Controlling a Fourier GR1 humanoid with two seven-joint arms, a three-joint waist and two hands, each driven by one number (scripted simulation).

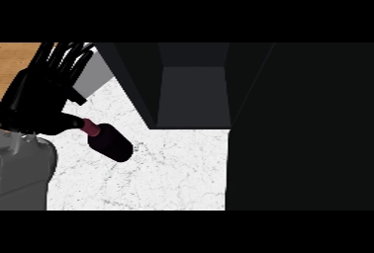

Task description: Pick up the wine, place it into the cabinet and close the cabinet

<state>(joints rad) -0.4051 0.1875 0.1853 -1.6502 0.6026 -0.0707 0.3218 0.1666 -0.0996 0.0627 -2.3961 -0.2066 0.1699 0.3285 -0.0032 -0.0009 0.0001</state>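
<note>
In the head view, the left hand [35,101] showed at the left side, above its grey forearm [25,170]. Its fingers [64,58] pointed up, toward the top edge, and looked straight. The wine bottle [111,142] lay just to the right of this hand, tilted, with its base toward the lower right and its red neck [90,127] toward the hand. The neck end met the lower part of the hand, near the thumb [71,120]; I could not tell if the thumb really closed on it, because black lay against black there. The body of the bottle lay over the white marble counter [168,173]; whether it rested on the counter or was lifted above it, I could not tell.

The cabinet [191,84] stood to the right of the bottle, apart from it, and it was open. Its inside looked dark grey, and I saw nothing in it. A wide dark door panel [300,128] covered the right part of the view. A strip of wooden surface [16,57] showed at the upper left, behind the hand.

The right hand did not show in this view.
</note>
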